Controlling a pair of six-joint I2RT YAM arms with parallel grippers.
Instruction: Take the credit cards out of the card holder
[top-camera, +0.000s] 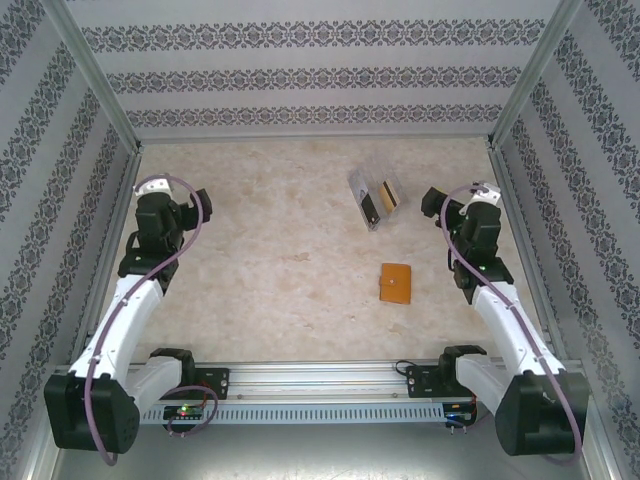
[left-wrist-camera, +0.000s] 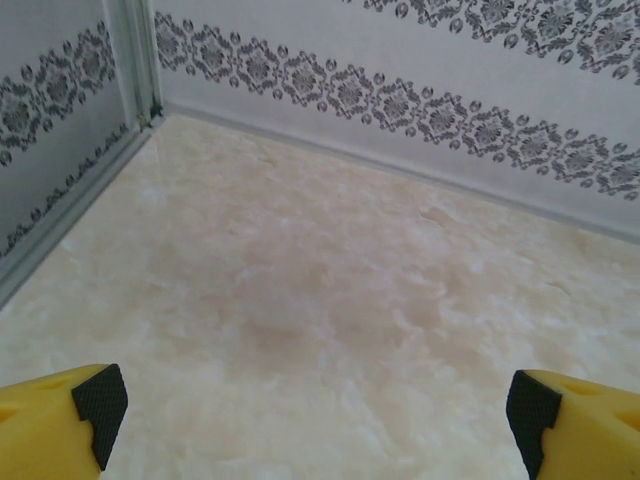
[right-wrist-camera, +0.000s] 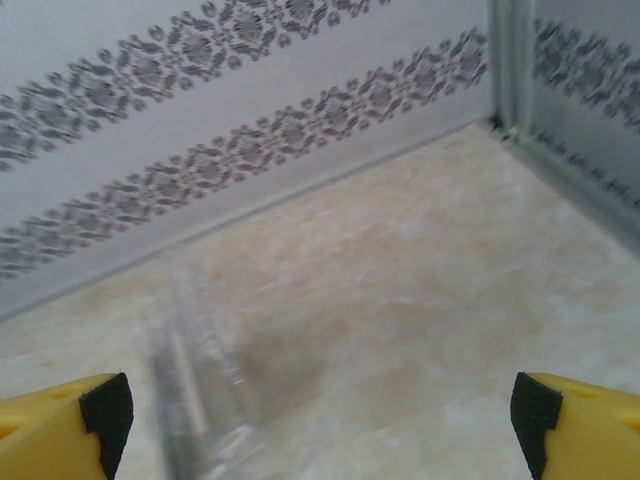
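Observation:
The card holder (top-camera: 396, 283), a small orange-tan wallet, lies folded shut on the marbled table (top-camera: 280, 260), right of centre. The credit cards are in the clear plastic box. My right gripper (top-camera: 440, 205) hovers up and to the right of the holder, apart from it, jaws wide open and empty. In the right wrist view its yellow fingertips (right-wrist-camera: 80, 420) frame the table and part of the plastic box. My left gripper (top-camera: 190, 208) is far off on the left side, also open and empty. In the left wrist view the gripper (left-wrist-camera: 315, 410) faces the far left corner.
A clear plastic box (top-camera: 375, 197) with the dark and gold credit cards inside stands beyond the holder, just left of my right gripper; its blurred wall (right-wrist-camera: 190, 390) shows in the right wrist view. Patterned walls (top-camera: 310, 75) enclose the table on three sides.

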